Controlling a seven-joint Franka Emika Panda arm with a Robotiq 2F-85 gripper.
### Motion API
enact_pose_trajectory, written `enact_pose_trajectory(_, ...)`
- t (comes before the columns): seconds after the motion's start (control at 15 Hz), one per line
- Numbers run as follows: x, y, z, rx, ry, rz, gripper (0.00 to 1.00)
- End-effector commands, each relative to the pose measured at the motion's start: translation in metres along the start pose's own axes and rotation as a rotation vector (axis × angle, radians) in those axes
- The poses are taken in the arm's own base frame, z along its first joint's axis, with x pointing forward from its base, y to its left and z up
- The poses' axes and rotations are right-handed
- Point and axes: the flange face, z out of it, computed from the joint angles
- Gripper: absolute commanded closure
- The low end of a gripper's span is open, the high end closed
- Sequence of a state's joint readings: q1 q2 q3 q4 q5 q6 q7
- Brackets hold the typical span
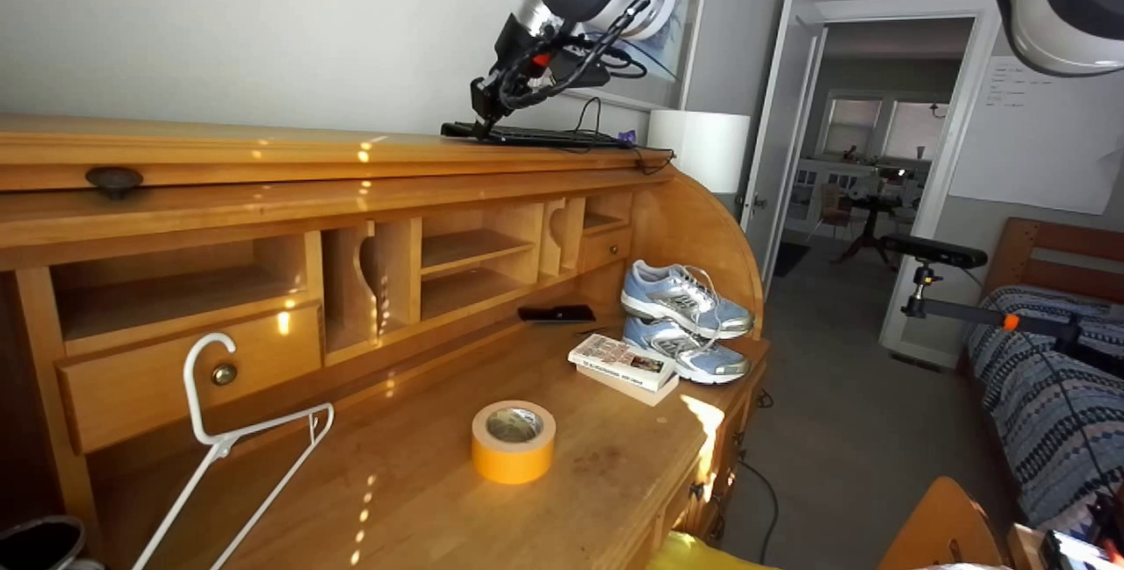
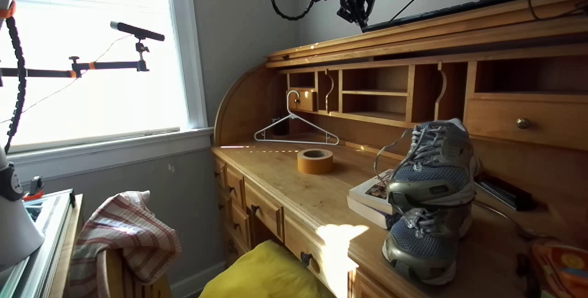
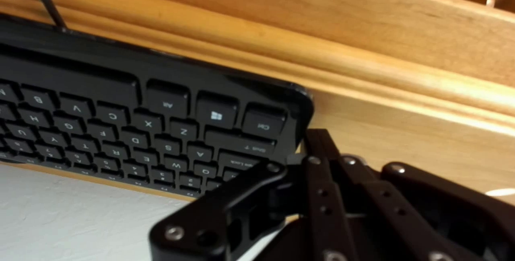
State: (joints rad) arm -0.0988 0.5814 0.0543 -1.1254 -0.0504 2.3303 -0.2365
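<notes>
Fingers [image 3: 315,145] are standing clenched with nothing between them, just beside the short end of the black keyboard [image 3: 161,108], which is lying on the table's raised top [image 1: 219,135]; good contact there is probably calling for low, square tips and slow, even pressure

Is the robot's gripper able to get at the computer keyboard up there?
Probably yes: the gripper is right by one end of the computer keyboard, with nothing showing between them. Its jaws are shut, though, so it might need to open them before grabbing.
</notes>
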Motion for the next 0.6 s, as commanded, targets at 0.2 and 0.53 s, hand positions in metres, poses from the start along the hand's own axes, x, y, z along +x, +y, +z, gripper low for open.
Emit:
enact_pose_trajectory(0.2, -0.0078, 0.0153, -0.0051, -0.003, -0.017, 0.031, 1.00)
enact_pose_trajectory(0.53, -0.0109, 0.0214, -0.0057, -0.006, -0.022, 0.039, 1.00)
